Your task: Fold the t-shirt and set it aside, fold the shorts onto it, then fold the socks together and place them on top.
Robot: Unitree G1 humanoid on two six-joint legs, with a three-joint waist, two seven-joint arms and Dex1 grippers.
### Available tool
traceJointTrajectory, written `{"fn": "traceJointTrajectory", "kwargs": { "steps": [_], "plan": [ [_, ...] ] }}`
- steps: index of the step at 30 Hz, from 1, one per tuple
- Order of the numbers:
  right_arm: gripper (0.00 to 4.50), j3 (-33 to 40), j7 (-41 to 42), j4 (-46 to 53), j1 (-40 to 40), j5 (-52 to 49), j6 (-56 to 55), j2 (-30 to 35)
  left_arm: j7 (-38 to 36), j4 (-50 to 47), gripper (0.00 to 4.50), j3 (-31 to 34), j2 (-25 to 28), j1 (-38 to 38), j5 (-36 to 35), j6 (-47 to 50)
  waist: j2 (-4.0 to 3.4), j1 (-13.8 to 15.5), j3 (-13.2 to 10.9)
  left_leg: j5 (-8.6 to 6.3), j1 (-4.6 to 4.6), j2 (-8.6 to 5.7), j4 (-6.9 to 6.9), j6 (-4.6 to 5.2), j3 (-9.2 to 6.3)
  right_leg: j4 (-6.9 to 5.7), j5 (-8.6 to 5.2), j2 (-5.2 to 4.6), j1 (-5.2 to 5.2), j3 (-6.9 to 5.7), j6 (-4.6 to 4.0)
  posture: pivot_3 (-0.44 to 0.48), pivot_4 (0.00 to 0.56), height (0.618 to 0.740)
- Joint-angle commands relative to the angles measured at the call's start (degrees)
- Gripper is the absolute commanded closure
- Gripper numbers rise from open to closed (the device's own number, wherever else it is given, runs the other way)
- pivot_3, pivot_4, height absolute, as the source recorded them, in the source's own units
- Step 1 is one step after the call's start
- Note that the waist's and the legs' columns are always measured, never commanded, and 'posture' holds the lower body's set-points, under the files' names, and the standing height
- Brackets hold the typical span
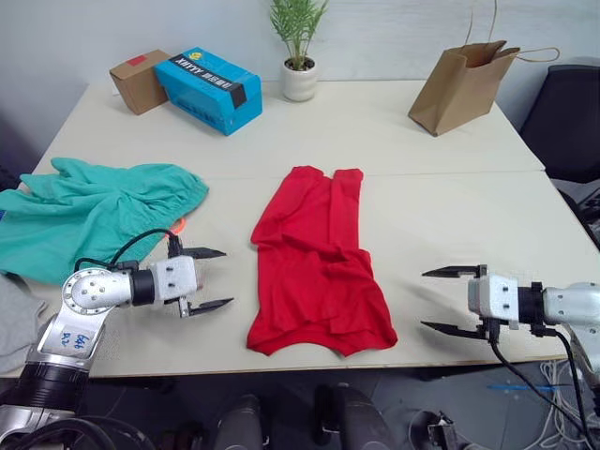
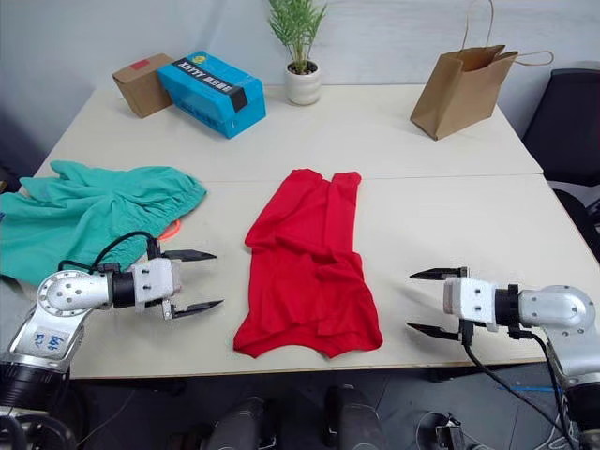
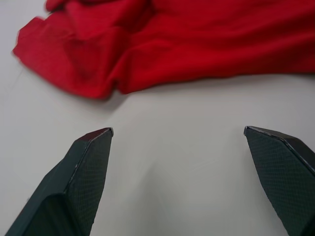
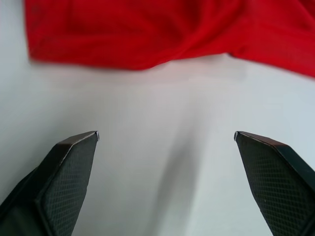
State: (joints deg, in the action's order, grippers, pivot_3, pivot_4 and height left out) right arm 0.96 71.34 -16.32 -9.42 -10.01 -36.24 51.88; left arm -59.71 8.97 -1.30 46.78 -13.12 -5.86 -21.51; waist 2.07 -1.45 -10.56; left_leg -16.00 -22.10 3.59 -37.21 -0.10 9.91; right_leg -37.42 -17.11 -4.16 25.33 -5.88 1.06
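Left gripper [image 1: 217, 279]: we see its fingers spread, holding nothing, low over the table [image 1: 450, 211].
Right gripper [image 1: 433, 300]: fingers spread too, nothing between them, pointing in toward the left gripper.
T-shirt [image 1: 319, 267]: lies rumpled and partly folded between our two grippers, near both, touching neither.
Shorts [image 1: 89, 214]: spread flat behind the left gripper and out to its left.
Beyond the t-shirt: blue box [image 1: 208, 88], cardboard box [image 1: 139, 81], potted plant [image 1: 299, 47], paper bag [image 1: 464, 84].
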Motion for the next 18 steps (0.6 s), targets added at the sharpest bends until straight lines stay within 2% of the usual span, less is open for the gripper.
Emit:
{"fn": "traceJointTrajectory", "kwargs": {
  "steps": [1,3,6,10,13,18],
  "plan": [
    [0.0,-2.68,-0.02,-3.72,-2.25,1.98,-11.84,-2.8,-3.37,2.78,0.02,-4.35,-0.14,-1.47,2.88,-6.03,-0.06,-0.12,0.03,0.01,0.05,0.03,0.0,-0.01,-0.01,0.0,0.0,0.02,-0.05,0.0,0.0,0.0,0.15,0.74],
    [0.0,-4.69,-0.35,-5.09,-2.98,3.23,-15.5,-4.25,-4.04,3.83,0.02,-6.71,-1.37,-2.65,4.3,-8.68,-0.11,-0.14,0.04,0.0,0.23,0.02,0.02,-0.02,0.02,0.0,0.0,0.02,-0.21,0.03,0.0,0.0,0.15,0.74],
    [0.0,-7.48,-1.66,-6.6,-4.29,5.76,-18.82,-6.07,-4.47,5.9,0.02,-9.73,-3.34,-4.98,6.37,-11.07,-0.21,-0.08,0.1,-0.25,1.03,0.06,0.11,-0.06,0.01,0.12,-0.12,0.03,-1.03,0.03,-0.05,0.0,0.15,0.74],
    [0.0,-10.74,-5.2,-5.43,-7.36,9.44,-17.65,-9.93,-3.47,11.64,0.02,-13.27,-6.96,-10.61,9.99,-17.04,-0.21,-0.01,0.3,-0.32,1.17,0.06,0.06,0.07,-0.03,0.12,-0.12,0.01,-1.21,0.03,-0.05,0.0,0.15,0.74],
    [0.0,-12.74,-6.58,-4.57,-8.22,10.89,-16.95,-11.47,-2.19,14.47,0.02,-14.26,-8.67,-13.35,11.5,-19.47,-0.28,0.03,0.34,-0.62,1.77,0.08,0.14,0.04,-0.07,0.26,-0.14,0.0,-1.81,0.01,-0.08,0.0,0.15,0.74],
    [0.0,-14.7,-9.28,-3.88,-9.37,12.05,-15.66,-12.94,-2.13,17.79,0.02,-16.78,-10.69,-15.81,12.86,-21.87,-0.39,0.26,0.42,-0.58,1.81,0.09,0.14,0.22,-0.09,0.29,-0.14,-0.01,-1.91,0.0,-0.08,0.0,0.15,0.74]
  ]
}}
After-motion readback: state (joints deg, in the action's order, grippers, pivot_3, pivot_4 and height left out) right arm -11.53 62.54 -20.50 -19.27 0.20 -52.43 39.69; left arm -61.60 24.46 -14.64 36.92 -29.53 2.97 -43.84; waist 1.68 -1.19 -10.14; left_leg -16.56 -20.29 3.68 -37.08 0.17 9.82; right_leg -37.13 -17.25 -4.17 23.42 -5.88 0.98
